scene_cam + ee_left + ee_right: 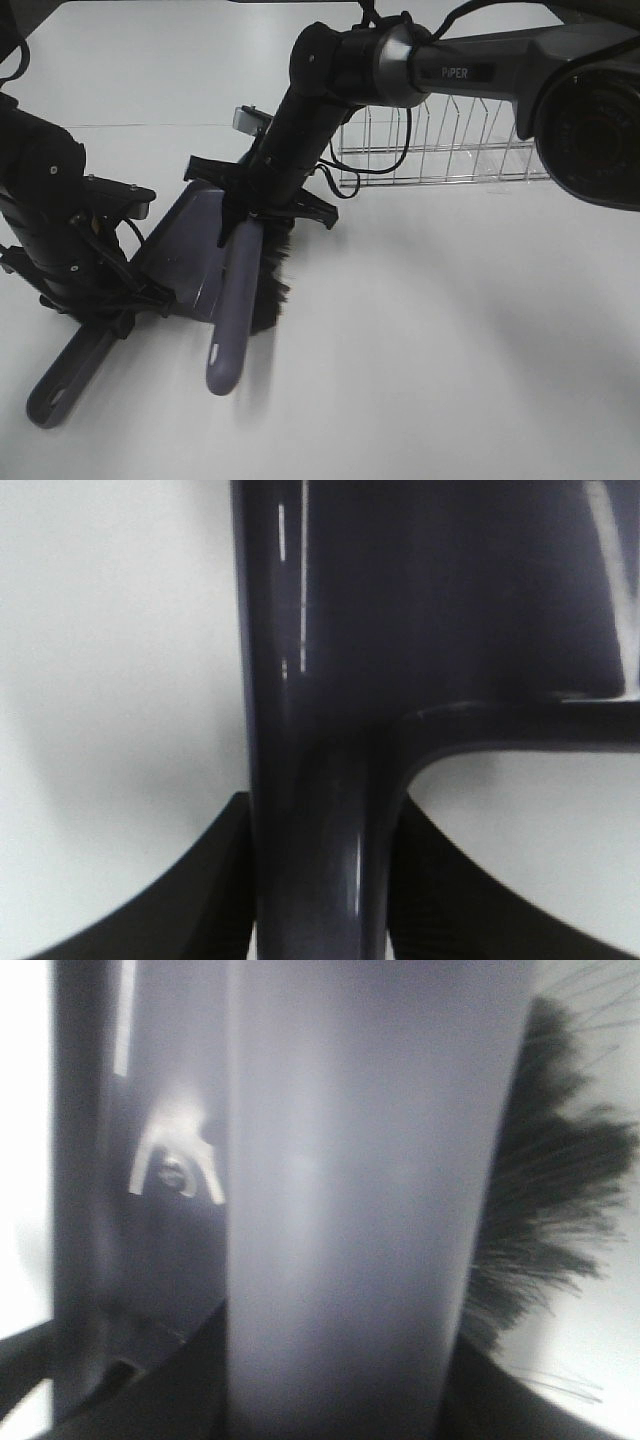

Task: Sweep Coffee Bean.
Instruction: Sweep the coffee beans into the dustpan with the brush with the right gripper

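left gripper (pixel 108 312) clamped tight on the dustpan (pixel 185 250) handle. The handle's tail sticks out behind the gripper and the pan widens out ahead of it, over the white table (pixel 450 350). right gripper (pixel 258 215) closed hard on the brush (pixel 230 330) handle, up near the head end. Black bristles (pixel 272 292) sit just past its jaws, and the brush runs close alongside the pan. coffee bean: can't make it out in any view, so location can't be told. Clear wire rack (pixel 440 145) is beyond the right gripper, apart from it.
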